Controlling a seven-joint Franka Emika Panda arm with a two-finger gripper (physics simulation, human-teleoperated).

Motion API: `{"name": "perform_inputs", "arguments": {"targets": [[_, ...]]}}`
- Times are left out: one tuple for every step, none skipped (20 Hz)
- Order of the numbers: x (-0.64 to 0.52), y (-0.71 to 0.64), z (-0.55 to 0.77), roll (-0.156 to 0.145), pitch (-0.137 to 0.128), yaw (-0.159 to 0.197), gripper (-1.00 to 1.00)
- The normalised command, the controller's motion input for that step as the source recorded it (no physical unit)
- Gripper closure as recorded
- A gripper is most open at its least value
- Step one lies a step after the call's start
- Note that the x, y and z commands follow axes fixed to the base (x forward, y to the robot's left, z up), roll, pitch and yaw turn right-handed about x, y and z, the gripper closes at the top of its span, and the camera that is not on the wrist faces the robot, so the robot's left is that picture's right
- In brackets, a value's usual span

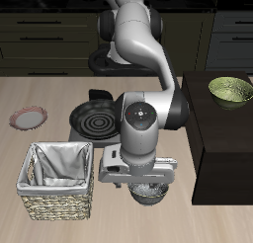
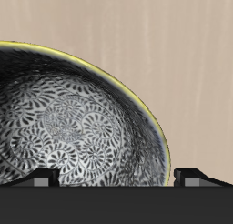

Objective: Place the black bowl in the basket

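Observation:
The black bowl sits on the table near its front edge, beside the basket, partly covered by my hand. In the wrist view its speckled grey glossy inside fills much of the frame. My gripper hangs right over the bowl and is open. One fingertip shows over the bowl's inside and the other fingertip over bare table outside the rim. The basket is pale wicker with grey-white cloth lining and holds nothing.
A dark frying pan lies farther back, behind the basket. A flat pinkish-rimmed plate lies beside it. An olive-green bowl stands on a dark raised block close beside my arm.

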Motion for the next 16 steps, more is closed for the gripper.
{"name": "perform_inputs", "arguments": {"targets": [[-0.02, 0.02, -0.23, 0.040, 0.077, -0.053, -1.00], [-0.04, 0.05, -0.15, 0.046, 0.011, 0.025, -1.00], [-0.01, -0.20, -0.09, -0.051, 0.016, 0.023, -1.00], [-0.14, 0.08, -0.05, 0.046, 0.020, -0.073, 1.00], [-0.12, 0.11, 0.03, 0.043, -0.049, 0.085, 1.00], [-0.09, -0.02, 0.02, 0.027, 0.008, -0.038, 1.00], [-0.05, 0.09, -0.04, 0.087, 0.011, 0.005, 1.00], [-0.06, -0.17, 0.01, -0.055, 0.004, -0.007, 1.00], [-0.13, 0.20, -0.05, 0.055, 0.002, 0.019, 1.00], [-0.07, -0.06, 0.00, -0.031, 0.000, 0.007, 1.00], [-0.12, 0.01, 0.01, 0.034, 0.007, -0.015, 1.00], [-0.09, -0.01, 0.01, 0.029, -0.010, 0.017, 1.00], [-0.06, -0.08, 0.00, -0.033, 0.003, -0.001, 1.00], [-0.07, 0.03, 0.03, 0.032, 0.000, 0.007, 1.00], [-0.04, -0.07, 0.03, -0.025, -0.001, -0.006, 1.00], [-0.08, -0.07, 0.09, 0.003, -0.005, -0.007, 1.00]]}}
